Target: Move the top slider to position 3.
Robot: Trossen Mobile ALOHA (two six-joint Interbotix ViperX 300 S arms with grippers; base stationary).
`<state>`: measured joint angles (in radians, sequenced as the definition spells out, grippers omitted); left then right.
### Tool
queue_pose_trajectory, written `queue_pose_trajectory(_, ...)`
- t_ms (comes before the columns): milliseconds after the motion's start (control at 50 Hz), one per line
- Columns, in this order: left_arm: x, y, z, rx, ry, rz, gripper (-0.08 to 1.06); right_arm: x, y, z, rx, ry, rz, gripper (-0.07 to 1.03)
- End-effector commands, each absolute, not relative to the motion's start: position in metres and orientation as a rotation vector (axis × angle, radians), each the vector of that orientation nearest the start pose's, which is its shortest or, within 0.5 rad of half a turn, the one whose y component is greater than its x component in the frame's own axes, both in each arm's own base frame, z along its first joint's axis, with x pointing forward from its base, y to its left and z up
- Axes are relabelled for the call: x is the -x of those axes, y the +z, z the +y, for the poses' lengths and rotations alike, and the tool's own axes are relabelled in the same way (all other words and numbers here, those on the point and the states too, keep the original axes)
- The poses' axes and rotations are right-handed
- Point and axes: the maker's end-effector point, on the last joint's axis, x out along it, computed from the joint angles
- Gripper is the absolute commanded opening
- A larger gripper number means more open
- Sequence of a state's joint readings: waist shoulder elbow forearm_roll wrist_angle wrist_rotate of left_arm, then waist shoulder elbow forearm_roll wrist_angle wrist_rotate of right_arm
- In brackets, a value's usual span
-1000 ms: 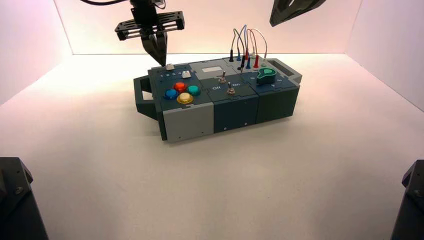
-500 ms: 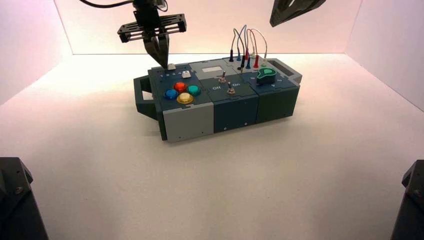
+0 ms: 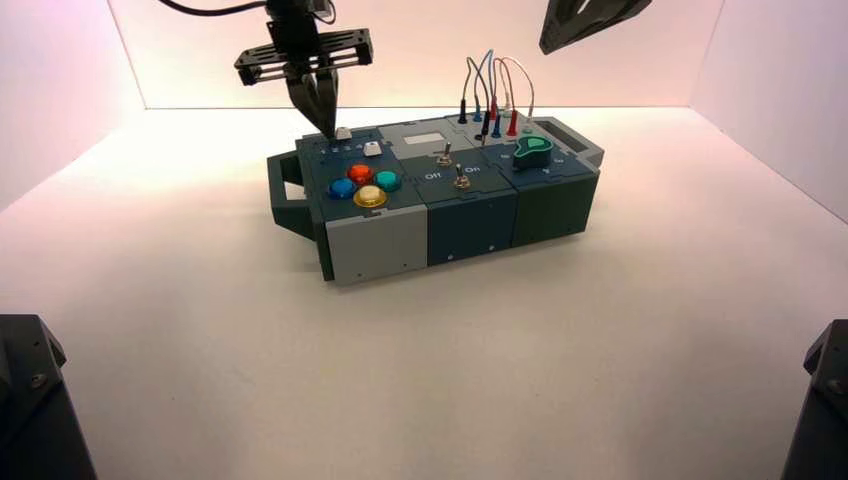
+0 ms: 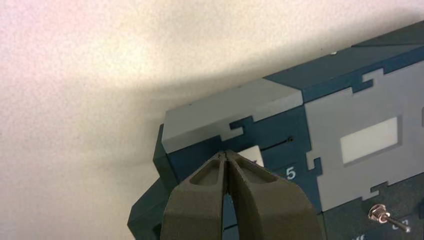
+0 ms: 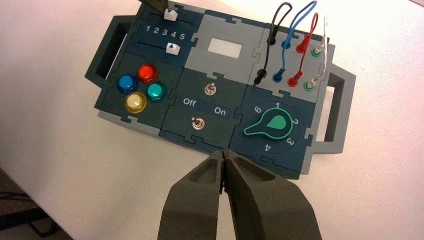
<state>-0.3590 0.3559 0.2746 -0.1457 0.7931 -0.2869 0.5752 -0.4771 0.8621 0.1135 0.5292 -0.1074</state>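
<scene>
My left claw (image 3: pixel 326 128) hangs over the far left corner of the box (image 3: pixel 440 195), its fingers pressed together, tips just beside the top slider (image 3: pixel 343 133) on its left. In my left wrist view that white knob (image 4: pixel 251 155) peeks out right behind the closed tips, close to the numeral 5. From my right wrist it sits about above the 4 in the row 1 2 3 4 5 (image 5: pixel 165 32). My right claw (image 5: pixel 223 156), fingers together, waits high above the bench (image 3: pixel 500 350).
</scene>
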Motion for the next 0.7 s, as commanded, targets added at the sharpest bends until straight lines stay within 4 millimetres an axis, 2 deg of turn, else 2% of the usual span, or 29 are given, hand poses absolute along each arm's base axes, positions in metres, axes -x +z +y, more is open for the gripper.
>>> queue_pose_trajectory(20,-0.402,0.073,-0.171,0.138,-0.128,1.405,-0.03,-0.25,0.176,0.176,0.245,0.599,0.865,-0.02)
queue_pose_trajectory(560,-0.38,0.128,-0.164,0.08,-0.229,1.288,-0.03,-0.251,0.172,0.174,0.251,0.594,0.875,-0.02)
queue_pose_trajectory(700,-0.373,0.132,-0.163,0.037,-0.267,1.265,-0.03,-0.25,0.17,0.174,0.255,0.594,0.882,-0.02)
